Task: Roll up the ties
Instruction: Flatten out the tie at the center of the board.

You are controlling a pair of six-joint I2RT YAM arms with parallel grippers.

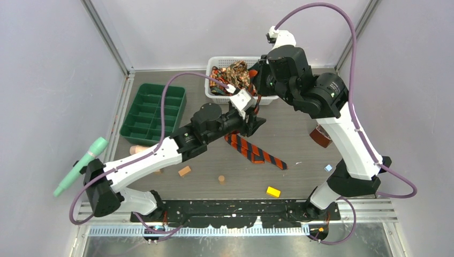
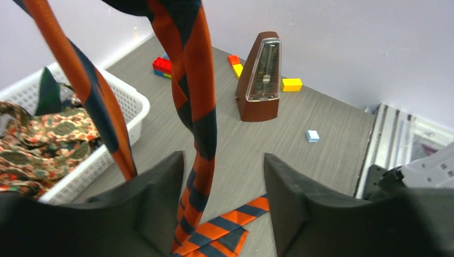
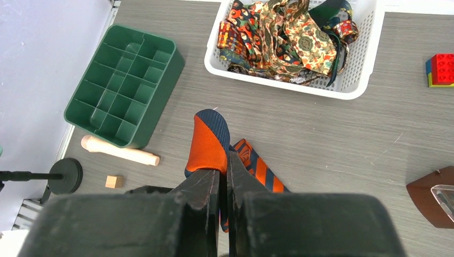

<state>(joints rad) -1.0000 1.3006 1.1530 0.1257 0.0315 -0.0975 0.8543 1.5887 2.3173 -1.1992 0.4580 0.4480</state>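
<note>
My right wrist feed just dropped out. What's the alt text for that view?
The right hand is shut on a fold of the orange-and-navy striped tie, above the grey table. Beyond it sit a white basket heaped with patterned ties and, to the left, a green divided tray.

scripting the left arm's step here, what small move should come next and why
Probably close the left gripper on the striped tie: its jaws stand open with the hanging strand between them, while the right gripper is shut on a fold of it higher up.
</note>
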